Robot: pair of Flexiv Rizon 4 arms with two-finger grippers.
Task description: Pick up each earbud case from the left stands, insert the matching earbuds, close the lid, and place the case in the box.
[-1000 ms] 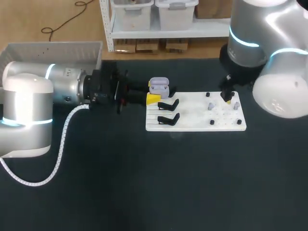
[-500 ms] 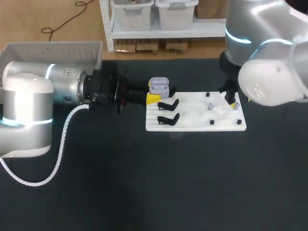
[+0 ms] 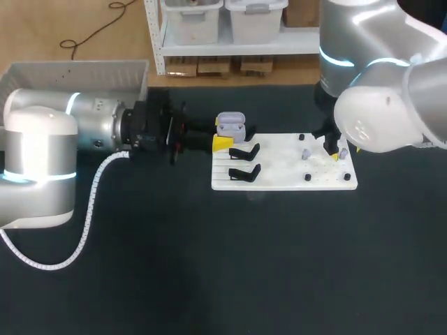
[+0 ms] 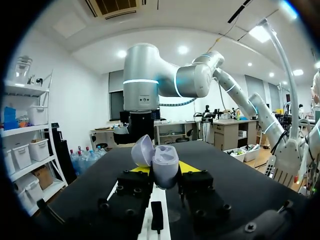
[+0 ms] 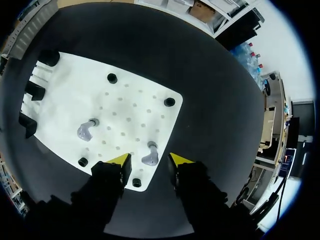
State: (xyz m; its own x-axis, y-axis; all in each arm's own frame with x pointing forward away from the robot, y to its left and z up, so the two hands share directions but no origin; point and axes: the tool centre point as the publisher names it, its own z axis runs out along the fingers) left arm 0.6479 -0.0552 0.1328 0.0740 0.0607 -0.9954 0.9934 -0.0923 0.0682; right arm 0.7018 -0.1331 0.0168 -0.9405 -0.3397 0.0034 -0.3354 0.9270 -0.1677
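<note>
One earbud (image 5: 150, 155) stands on the white board (image 5: 125, 100) squarely between the right gripper's (image 5: 150, 162) spread fingers, while the left gripper (image 4: 165, 171) pinches the open-lidded case (image 4: 165, 162) near the black stands (image 3: 244, 152).

Two silver-white arms, black at the wrists, yellow at the tips.
The left arm (image 3: 91, 129) is all fat, smooth cylinders in brushed silver and white, with pale blue light rings glowing at the joints. It ends in a black wrist block, and a white ribbed cable (image 3: 87, 223) curls off it. The right arm (image 3: 380, 118) matches, with rounded glossy shells and lit cyan bands. Up close, the left gripper (image 4: 165, 167) shows chunky black finger blocks dotted with screw holes. The right gripper (image 5: 150, 160) has black fingers (image 5: 107, 182) ending in bright yellow wedges.
</note>
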